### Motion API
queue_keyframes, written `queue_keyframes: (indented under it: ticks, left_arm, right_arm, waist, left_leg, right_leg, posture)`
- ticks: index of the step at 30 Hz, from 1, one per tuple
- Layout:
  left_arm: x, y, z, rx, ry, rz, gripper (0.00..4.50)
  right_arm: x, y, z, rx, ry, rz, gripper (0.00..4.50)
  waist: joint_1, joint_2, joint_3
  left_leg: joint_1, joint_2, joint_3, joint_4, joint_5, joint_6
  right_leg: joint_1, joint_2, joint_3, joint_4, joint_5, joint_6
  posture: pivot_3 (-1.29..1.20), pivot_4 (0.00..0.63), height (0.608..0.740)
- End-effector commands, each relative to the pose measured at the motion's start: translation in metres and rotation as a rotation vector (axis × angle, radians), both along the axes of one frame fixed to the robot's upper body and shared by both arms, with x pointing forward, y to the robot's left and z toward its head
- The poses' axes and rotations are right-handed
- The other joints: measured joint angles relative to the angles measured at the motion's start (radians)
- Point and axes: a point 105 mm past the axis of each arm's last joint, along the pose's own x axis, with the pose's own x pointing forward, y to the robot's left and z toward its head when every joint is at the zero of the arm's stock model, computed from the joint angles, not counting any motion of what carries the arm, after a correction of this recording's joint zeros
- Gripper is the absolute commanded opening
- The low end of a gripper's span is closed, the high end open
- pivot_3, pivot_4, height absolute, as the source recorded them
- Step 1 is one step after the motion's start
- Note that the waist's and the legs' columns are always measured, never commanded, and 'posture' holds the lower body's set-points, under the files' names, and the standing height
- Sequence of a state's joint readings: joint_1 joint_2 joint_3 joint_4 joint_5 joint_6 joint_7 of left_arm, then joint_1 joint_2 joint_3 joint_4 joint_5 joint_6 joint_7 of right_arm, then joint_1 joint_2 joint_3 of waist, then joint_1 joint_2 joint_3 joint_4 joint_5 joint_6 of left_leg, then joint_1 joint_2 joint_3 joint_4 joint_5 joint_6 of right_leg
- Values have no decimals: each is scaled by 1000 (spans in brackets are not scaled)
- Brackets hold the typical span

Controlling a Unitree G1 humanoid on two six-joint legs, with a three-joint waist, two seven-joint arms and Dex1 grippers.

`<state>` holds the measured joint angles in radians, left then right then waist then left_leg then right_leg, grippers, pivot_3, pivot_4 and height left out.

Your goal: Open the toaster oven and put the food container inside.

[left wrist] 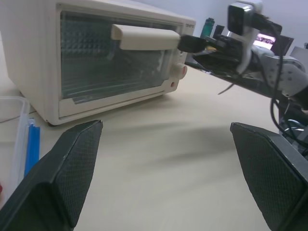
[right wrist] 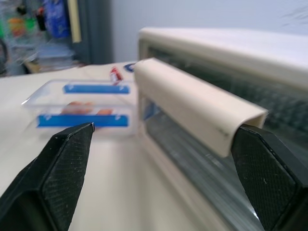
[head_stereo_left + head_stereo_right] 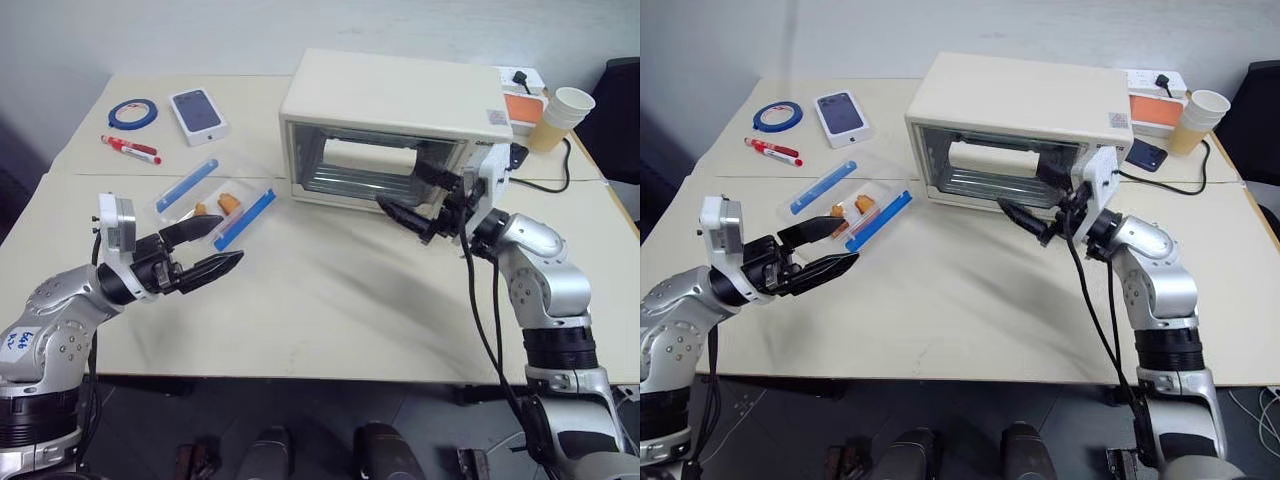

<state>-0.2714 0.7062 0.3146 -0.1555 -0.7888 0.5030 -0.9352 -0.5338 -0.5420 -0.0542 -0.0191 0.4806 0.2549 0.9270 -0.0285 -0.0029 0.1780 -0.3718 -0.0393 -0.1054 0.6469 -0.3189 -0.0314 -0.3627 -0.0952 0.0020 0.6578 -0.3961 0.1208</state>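
Overhead, the toaster oven (image 3: 395, 125) sits with its door shut and its long axis across the table (image 3: 330, 300); the right gripper (image 3: 418, 195), jaws spread, reaches level toward the door handle (image 3: 372, 156). The food container (image 3: 216, 202) lies diagonally just beyond the left gripper (image 3: 207, 251), also spread. Through the right wrist camera, the handle (image 2: 192, 103) runs between both fingers (image 2: 53, 173). A marker (image 3: 130, 149), tape roll (image 3: 133, 112) and phone box (image 3: 199, 113) lie past the container.
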Motion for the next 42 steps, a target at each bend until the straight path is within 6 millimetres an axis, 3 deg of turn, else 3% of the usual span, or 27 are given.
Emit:
queue_keyframes:
  ticks: [1,6,17,25,30,36,42]
  left_arm:
    - [13,-1,16,-1,-76,10,3955]
    - [40,-14,28,-38,-110,-17,2750]
    - [111,-55,43,-50,-206,43,42]
    - [121,-74,27,48,-169,-60,42]
    - [118,-80,10,111,-154,-113,42]
    - [102,-96,-21,254,-158,-238,42]
    - [100,-103,-40,413,-204,-219,42]
  right_arm:
    - [-25,11,-12,-139,-69,120,4500]
    - [-27,5,-27,-177,-83,91,4500]
    - [-23,3,-28,-161,-129,41,4500]
    - [-29,-9,-32,-163,-121,-13,4500]
    - [-44,-35,-45,-202,-100,-104,4500]
    - [-83,-83,-71,-290,-17,-236,4500]
    - [-99,-109,-73,-294,-16,-375,4500]
  waist:
    - [1,-1,0]
    - [0,-1,1]
    - [1,-4,2]
    - [0,-4,2]
    - [4,-5,3]
    - [28,-5,3]
    - [24,-7,4]
  left_leg:
    - [0,0,0,1,0,0]
    - [1,-1,2,4,0,0]
    - [0,-2,2,4,0,0]
    - [0,-1,2,5,0,0]
    - [-2,-2,1,5,0,0]
    - [-3,-4,0,6,0,1]
    - [-3,-3,4,8,0,1]
  right_leg:
    - [0,0,-1,0,0,0]
    - [1,1,-3,2,0,1]
    - [0,4,-7,3,0,1]
    - [0,4,-8,5,1,1]
    - [0,4,-9,5,1,1]
    - [1,2,-11,3,1,2]
    - [2,3,-10,3,1,2]
  posture:
    - [0,150,740]
    - [0,150,740]
    - [0,150,740]
    - [0,150,740]
    - [0,150,740]
    - [0,150,740]
    - [0,150,740]
